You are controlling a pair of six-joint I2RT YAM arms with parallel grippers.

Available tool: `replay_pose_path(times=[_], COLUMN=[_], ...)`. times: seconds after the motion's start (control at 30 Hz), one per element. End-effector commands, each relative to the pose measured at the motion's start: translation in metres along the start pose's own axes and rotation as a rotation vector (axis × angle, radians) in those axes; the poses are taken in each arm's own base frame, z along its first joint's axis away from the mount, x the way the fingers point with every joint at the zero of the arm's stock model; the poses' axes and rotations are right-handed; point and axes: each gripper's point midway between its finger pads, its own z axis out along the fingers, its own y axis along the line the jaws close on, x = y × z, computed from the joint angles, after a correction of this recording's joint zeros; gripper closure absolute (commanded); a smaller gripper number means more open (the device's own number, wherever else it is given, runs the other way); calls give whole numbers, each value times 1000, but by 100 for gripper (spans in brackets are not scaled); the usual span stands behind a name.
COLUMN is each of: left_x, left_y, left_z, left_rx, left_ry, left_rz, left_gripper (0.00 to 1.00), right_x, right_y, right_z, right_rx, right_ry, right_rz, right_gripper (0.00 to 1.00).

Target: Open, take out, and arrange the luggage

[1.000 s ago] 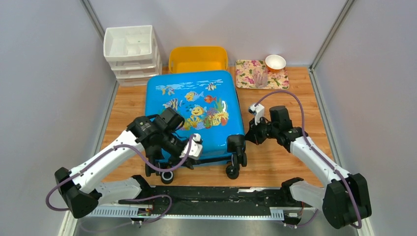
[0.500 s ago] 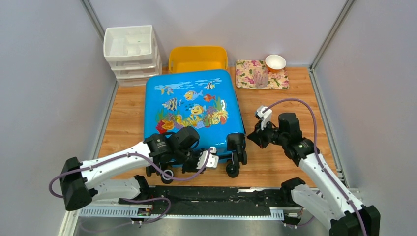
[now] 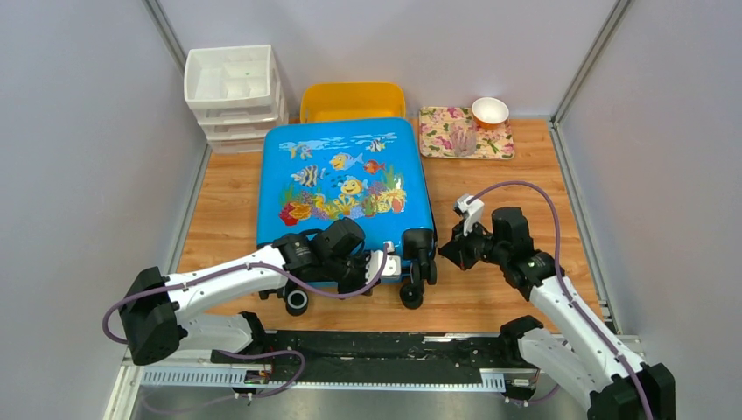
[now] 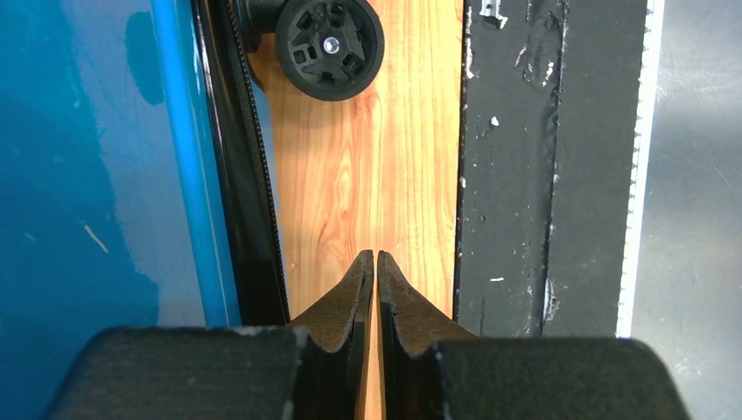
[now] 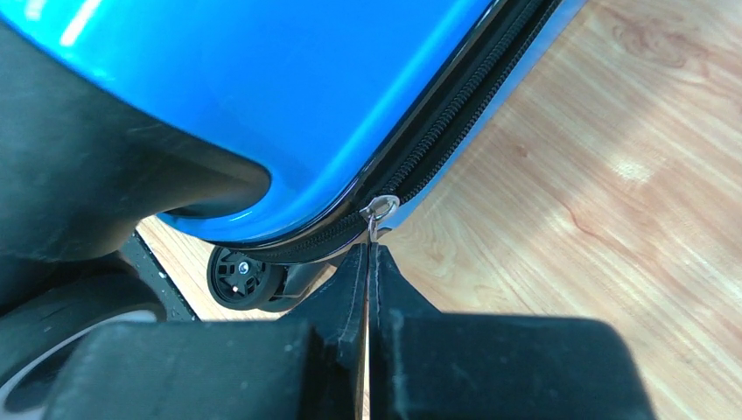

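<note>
The luggage (image 3: 341, 184) is a glossy blue suitcase with a fish print, lying flat and closed on the wooden table, wheels toward me. My left gripper (image 3: 391, 269) hovers low along its near edge, between the two wheels. In the left wrist view the left gripper (image 4: 376, 255) is shut with nothing in it, the blue shell (image 4: 87, 175) to its left and a black wheel (image 4: 330, 39) ahead. At the near right corner, my right gripper (image 3: 442, 252) (image 5: 371, 248) is shut on the metal zipper pull (image 5: 380, 210) of the black zipper under the shell (image 5: 262, 87).
A yellow tub (image 3: 352, 101) stands right behind the suitcase, with a white drawer unit (image 3: 234, 92) at the back left. A floral tray (image 3: 442, 140) and a white bowl (image 3: 490, 110) sit at the back right. The black rail (image 3: 385, 350) runs along the near edge.
My left arm came off the suitcase top and dropped to its near edge while its jaws closed. The suitcase slid back toward the tub. The right gripper stayed shut by the corner.
</note>
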Motion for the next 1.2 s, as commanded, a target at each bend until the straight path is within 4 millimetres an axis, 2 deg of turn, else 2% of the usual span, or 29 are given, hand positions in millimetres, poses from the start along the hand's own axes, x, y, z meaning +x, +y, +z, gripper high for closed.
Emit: replay_pose_path(times=[0.0, 0.1, 0.2, 0.3, 0.53, 0.67, 0.77, 0.8, 0.83, 0.97, 1.07, 1.17], left_x=[-40, -41, -44, -45, -43, -41, -40, -41, -40, -43, -41, -39], left_y=[57, 55, 54, 53, 52, 51, 50, 50, 51, 50, 50, 49], left_z=[-13, -13, -13, -13, -13, -13, -13, -13, -13, -13, -13, -13], left_rx=[-212, -203, -195, -190, -185, -186, -179, -181, -183, -179, -176, -173], left_ry=[-126, -129, -140, -145, -142, -139, -135, -136, -135, -141, -136, -131], left_rz=[16, 23, 25, 31, 33, 33, 32, 31, 33, 36, 34, 36], left_gripper=[88, 88, 87, 87, 86, 86, 86, 86, 86, 86, 86, 86], right_x=[7, 7, 8, 6, 5, -10, -18, -16, -10, -4, 3, 6], right_y=[13, 19, 19, 20, 24, 15, -3, -5, -6, -14, -20, -25], right_z=[8, 13, 15, 16, 17, 14, 12, 11, 10, 6, 5, -1], right_rx=[-82, -137, -147, -153, -193, -153, -66, -66, -58, -17, -2, -14], right_ry=[41, 60, 76, 72, 69, 32, 26, 39, 62, 40, 37, 11], right_rz=[78, 79, 91, 97, 103, 54, -57, -100, -103, -188, -307, -437], right_gripper=[100, 99, 82, 72, 74, 76, 48, 34, 32, 33, 42, 39])
